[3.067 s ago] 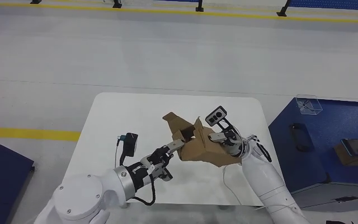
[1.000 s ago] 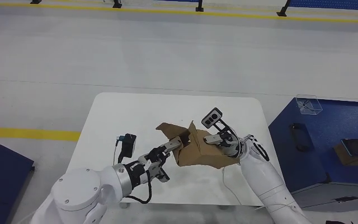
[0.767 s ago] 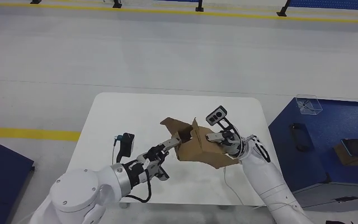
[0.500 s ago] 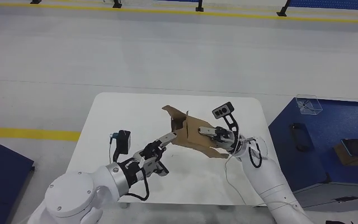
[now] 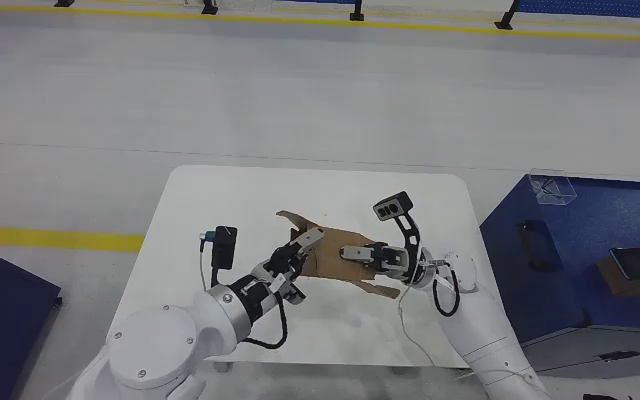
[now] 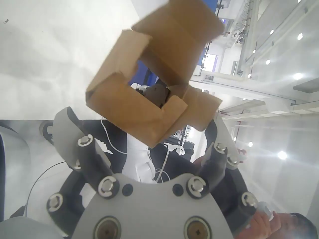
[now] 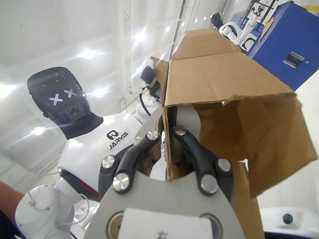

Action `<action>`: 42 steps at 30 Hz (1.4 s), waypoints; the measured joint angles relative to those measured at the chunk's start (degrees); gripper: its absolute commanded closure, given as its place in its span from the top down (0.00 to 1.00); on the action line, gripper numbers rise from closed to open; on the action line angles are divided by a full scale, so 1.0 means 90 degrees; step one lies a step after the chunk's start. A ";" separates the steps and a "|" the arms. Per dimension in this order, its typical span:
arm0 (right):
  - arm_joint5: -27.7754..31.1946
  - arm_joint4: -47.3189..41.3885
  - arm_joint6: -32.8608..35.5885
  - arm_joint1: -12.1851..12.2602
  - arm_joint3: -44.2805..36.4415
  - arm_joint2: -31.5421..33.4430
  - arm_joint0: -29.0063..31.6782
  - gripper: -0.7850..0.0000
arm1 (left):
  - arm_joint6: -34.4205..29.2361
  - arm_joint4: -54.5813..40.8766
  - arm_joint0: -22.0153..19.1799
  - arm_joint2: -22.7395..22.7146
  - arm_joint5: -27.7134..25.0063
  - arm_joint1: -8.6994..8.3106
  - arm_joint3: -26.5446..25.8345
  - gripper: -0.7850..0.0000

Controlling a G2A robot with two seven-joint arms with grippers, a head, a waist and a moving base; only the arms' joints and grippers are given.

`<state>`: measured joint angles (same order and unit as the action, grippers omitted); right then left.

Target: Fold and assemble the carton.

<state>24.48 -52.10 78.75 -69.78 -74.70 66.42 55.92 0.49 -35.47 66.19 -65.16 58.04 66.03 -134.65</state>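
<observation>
A brown cardboard carton (image 5: 335, 257) is held high above the middle of the white table (image 5: 220, 200), lying nearly level with its flaps loose at both ends. My right gripper (image 5: 360, 252) is shut on one wall of the carton (image 7: 219, 80), one finger on each side of the cardboard edge (image 7: 167, 125). My left gripper (image 5: 305, 243) is at the carton's other end. In the left wrist view the carton (image 6: 139, 108) is an open square tube, and a corner of it sits between the widely spread fingers of the open left gripper (image 6: 140, 120).
A blue cabinet (image 5: 560, 250) stands off the table's right edge, with a clear plastic box (image 5: 552, 188) on top. The table's far half and left side are bare white surface. Grey floor with a yellow line lies beyond.
The carton has dropped lower and tipped flatter toward the table. The right gripper swung left and down with it. The left gripper moved up to the carton's left end.
</observation>
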 measured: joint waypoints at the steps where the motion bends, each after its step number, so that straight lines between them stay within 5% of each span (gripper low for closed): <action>1: 0.0011 -0.0003 0.0013 0.0001 -0.0007 0.0012 0.0013 0.00 | 0.0039 -0.0042 0.0045 -0.0024 -0.0002 0.0000 0.0000 1.00; 12: -0.0324 -0.0471 0.0428 -0.0021 -0.0037 0.0059 0.0055 0.00 | 0.0027 -0.0174 0.0419 -0.0065 -0.0004 -0.0074 0.0000 1.00; 38: -0.0561 -0.0768 0.0509 -0.0076 0.0071 0.0104 0.0047 0.00 | -0.0175 -0.0123 0.0309 -0.0077 -0.0097 -0.0066 0.0001 1.00; 42: -0.0689 -0.0706 0.0262 -0.0069 -0.0173 0.0140 0.0196 0.00 | -0.0092 0.0172 0.0417 -0.0174 -0.0537 -0.0080 0.0000 1.00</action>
<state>18.28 -58.46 81.11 -70.40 -76.26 67.69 57.68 -0.35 -33.92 69.94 -66.72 53.21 65.31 -134.64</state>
